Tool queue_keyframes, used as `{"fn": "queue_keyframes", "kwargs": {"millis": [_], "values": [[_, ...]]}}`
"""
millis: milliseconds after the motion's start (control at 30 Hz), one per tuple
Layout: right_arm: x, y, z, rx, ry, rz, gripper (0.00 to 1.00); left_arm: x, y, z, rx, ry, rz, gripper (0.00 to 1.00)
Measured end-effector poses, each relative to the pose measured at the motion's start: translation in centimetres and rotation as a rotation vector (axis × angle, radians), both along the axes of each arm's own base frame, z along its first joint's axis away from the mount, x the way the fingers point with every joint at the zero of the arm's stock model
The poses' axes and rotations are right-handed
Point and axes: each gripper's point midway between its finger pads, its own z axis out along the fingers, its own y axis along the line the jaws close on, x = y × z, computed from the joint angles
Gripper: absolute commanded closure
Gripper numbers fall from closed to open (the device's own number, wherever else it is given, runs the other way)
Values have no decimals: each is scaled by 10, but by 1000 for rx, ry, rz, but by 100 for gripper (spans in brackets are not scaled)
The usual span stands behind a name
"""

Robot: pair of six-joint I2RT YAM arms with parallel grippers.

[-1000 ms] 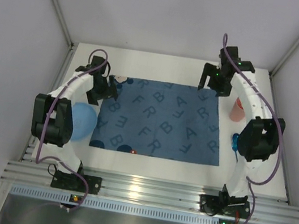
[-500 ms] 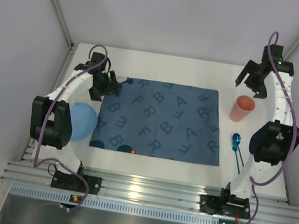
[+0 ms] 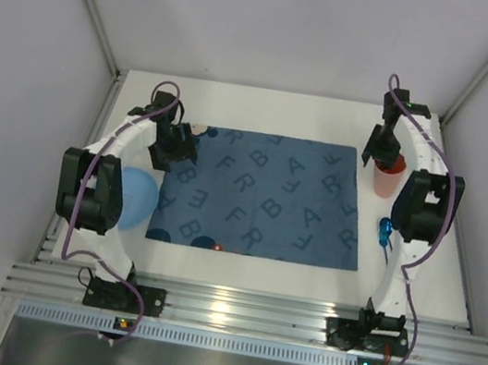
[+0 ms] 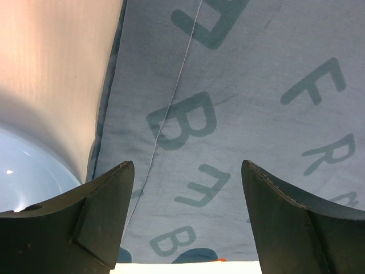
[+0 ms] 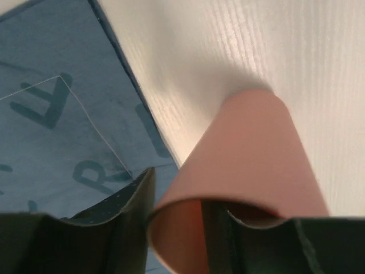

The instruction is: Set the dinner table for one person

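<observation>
The dinner table is being recorded as the white top lying under both arms and running out to every edge. Close to its left edge, toward the near side, a light blue plate is lying flat. Close to the right edge, a blue-handled utensil is lying with its long axis running roughly near to far, partly hidden by the right arm. The middle of the table is being covered by a dark blue lettered mat. Above the mat's far left corner the left gripper is being held with jaws wide apart and nothing between them. Toward the far right corner a pink cup is standing upright, mouth up, just beside the mat's right edge. The right gripper is being held directly over it, jaws moderately parted with the rim between them; contact cannot be confirmed. The cup is judged to be the item in hand, the right arm being far nearer. The mat lies leftward of the cup.
</observation>
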Motion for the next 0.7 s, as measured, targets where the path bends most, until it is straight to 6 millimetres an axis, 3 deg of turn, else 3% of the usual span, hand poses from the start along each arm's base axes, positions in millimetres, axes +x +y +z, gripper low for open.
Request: {"fn": "queue_keyframes", "kwargs": {"millis": [33,67,100,133,267,400,567,700], "values": [[-1,1,-5,-14,13,8,77,0,0,-2,0,6,-3,20],[-1,2,-10,-21,25,15,96,0,0,-5,-1,12,-5,21],[-2,1,-11,-44,32,22,100,0,-1,-6,-1,14,-7,21],[-3,-6,-5,-100,34,18,100,0,-1,-7,-1,16,-9,22],[7,-3,14,-113,-20,21,100,1,-3,-7,-9,15,-18,24],[12,9,36,-132,-60,44,100,3,-5,-5,-19,9,-23,25],[13,64,58,-87,-123,147,100,6,-6,-3,-25,-1,-17,27],[5,112,57,-7,-124,246,100,8,-2,1,-1,-15,5,26]]}}
